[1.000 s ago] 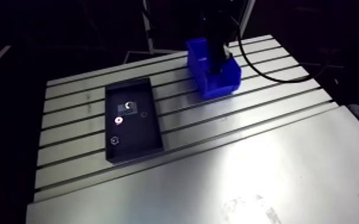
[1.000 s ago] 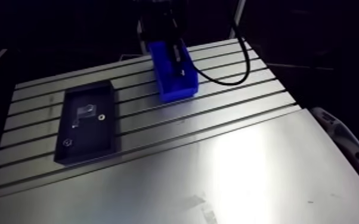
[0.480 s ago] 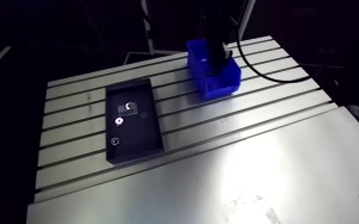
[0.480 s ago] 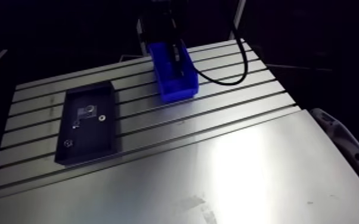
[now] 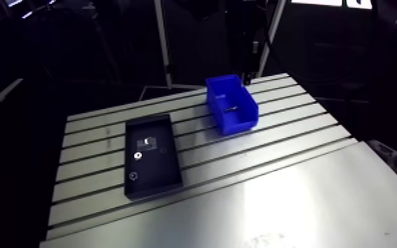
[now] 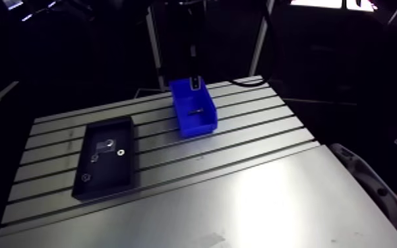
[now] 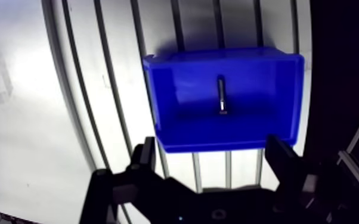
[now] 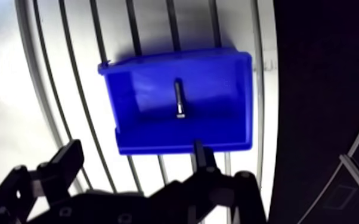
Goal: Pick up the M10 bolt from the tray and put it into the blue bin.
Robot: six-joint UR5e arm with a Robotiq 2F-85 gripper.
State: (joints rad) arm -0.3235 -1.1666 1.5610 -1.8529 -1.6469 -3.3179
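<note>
The M10 bolt [image 7: 221,95], a slim grey metal shank with a small bright head at one end, lies flat on the floor of the blue plastic bin [image 7: 158,107]. It is near the middle of the bin and clear of all four walls.

In the wrist view the bin is a smooth, glossy rectangular box with an open top. One end wall is lower than the other and has a thick rim. It stands on the slotted aluminium table [image 7: 98,77], whose pale ribs and dark grooves run under the bin along its short side. Beyond the low end wall of the bin the ribs give way to a smooth, bright metal sheet [image 7: 15,107]. The black two-finger gripper [image 7: 210,144] hangs above the table just outside one of the bin's long side walls. Its angular, matte fingers [image 7: 143,158] are spread almost as wide as the bin and hold nothing, and nothing lies between the gripper and the bolt.

In the arm view the bolt shows as a thin, pale sliver inside the bin. A shallow black rectangular tray [image 5: 156,179] lies well apart from the bin, with bare ribbed table between them. On the tray's dark floor lie a pale squarish piece [image 5: 148,141] and a few small ring-shaped parts [image 5: 137,155], too small to identify.
</note>
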